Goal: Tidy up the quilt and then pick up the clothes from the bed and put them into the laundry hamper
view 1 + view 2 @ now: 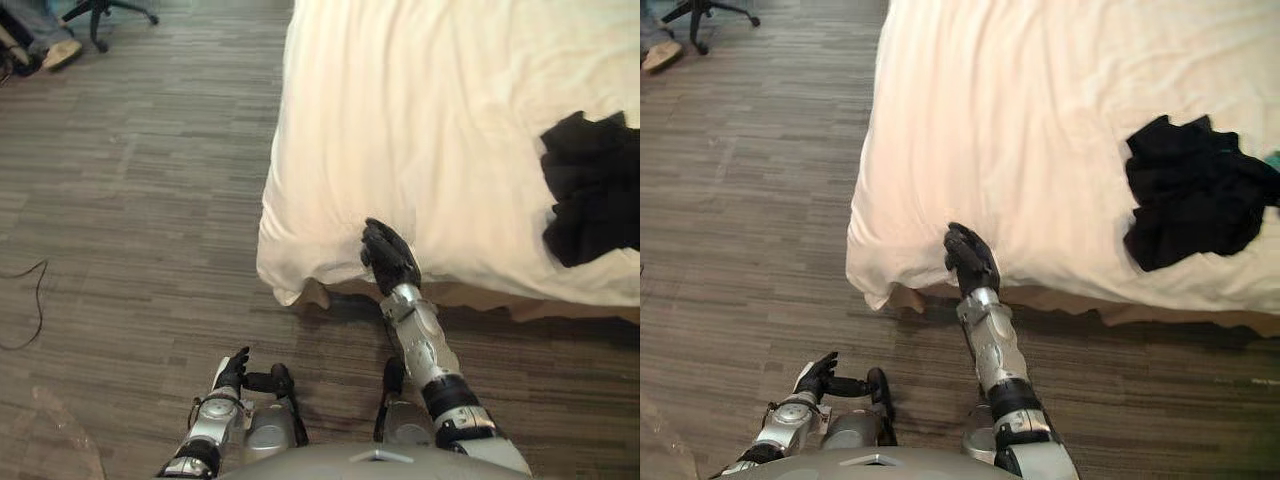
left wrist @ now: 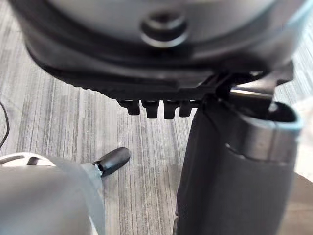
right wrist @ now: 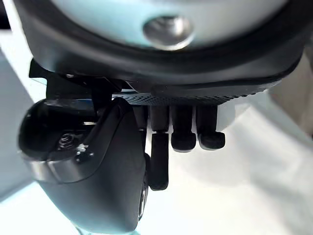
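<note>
I see a brown wood floor (image 1: 150, 200) with long thin boards. Far off in the corner stands a black chair (image 1: 97, 22) on little wheels. Right beside it is a person's light shoe (image 1: 62, 52).

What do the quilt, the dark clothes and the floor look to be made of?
Quilt: soft, matte white fabric, probably padded; it puffs at the edge and creases. Clothes: thin black fabric, matte, crumpled into folds; the fibre is unclear. Floor: wood or wood-look planks with streaky grey-brown grain and a slight sheen.
</note>
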